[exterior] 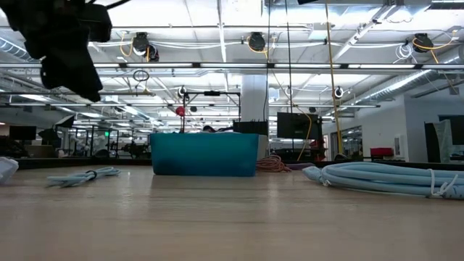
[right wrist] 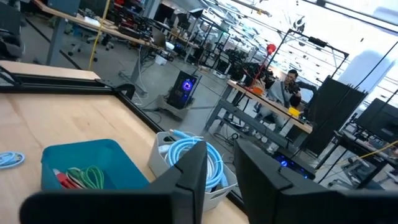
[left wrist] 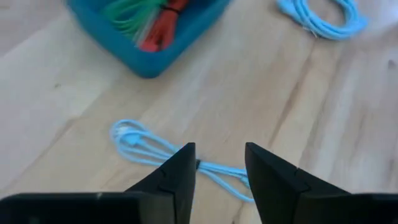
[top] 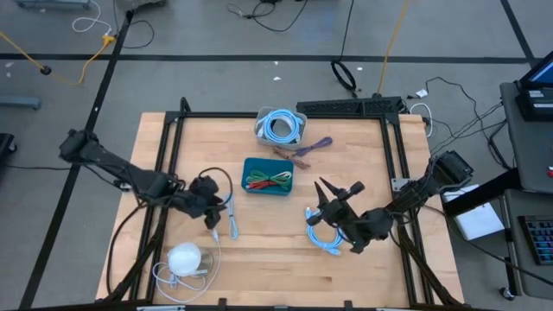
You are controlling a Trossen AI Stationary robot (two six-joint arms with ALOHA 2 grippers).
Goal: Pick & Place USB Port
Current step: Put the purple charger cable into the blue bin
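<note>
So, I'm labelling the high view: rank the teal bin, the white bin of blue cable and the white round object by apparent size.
1. teal bin
2. white bin of blue cable, only slightly smaller
3. white round object

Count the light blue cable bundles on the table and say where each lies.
3. One coil sits in the white bin at the far edge; one thin bundle lies by the left gripper; one coil lies under the right gripper. Others may be hidden.

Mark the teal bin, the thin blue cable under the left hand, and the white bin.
teal bin [top: 256, 163]: high view, rim.
thin blue cable [left wrist: 138, 144]: left wrist view, looped end.
white bin [top: 259, 130]: high view, rim.
</note>
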